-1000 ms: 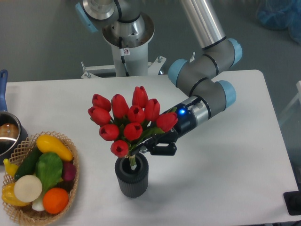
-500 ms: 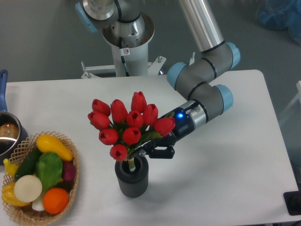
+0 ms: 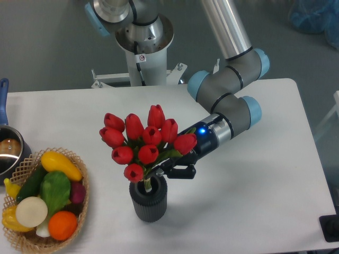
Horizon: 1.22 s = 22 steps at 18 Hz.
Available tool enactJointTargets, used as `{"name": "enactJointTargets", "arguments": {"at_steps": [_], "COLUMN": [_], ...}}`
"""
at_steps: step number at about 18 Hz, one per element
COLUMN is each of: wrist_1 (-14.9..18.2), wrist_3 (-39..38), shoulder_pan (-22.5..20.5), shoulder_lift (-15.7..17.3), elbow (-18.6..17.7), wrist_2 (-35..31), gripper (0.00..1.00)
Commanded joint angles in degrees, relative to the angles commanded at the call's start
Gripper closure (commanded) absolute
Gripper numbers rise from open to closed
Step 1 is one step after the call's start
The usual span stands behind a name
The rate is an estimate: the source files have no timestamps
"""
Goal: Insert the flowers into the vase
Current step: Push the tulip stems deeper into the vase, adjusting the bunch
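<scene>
The red tulip bunch (image 3: 144, 142) stands with its stems dropping into the round mouth of the dark grey ribbed vase (image 3: 149, 199), which sits upright on the white surface (image 3: 254, 201), a little left of the middle and towards the front edge. The buds fan out above the rim, leaning slightly to the left, and the bunch is clearly wider than the vase beneath it.

The pincer (image 3: 170, 168) reaches in from the right, just above the vase mouth, at the point where the green leaves gather into the stems. Its black fingers are closed against the lower part of the bunch, pinching it there. A blue light glows on the wrist behind it, and the grey arm (image 3: 228, 108) rises from there towards the back of the scene.

At the front left corner a woven basket (image 3: 79, 219) holds toy vegetables, among them a yellow one, a green leafy one, a white round one and an orange one. Just behind it, at the left edge, part of a steel pot (image 3: 9, 151) with a blue handle shows.
</scene>
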<state>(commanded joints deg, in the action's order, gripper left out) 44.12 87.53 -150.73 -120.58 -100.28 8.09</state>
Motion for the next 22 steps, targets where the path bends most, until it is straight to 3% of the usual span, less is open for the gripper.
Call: {"name": "enactJointTargets", "arguments": {"at_steps": [22], "wrist_1": [0.1], "wrist_3": [3.3], "shoulder_pan": [-0.4], "shoulder_lift": [-1.2], "elbow": [-4.0], "wrist_2": [-0.4], "gripper": [0.82]}}
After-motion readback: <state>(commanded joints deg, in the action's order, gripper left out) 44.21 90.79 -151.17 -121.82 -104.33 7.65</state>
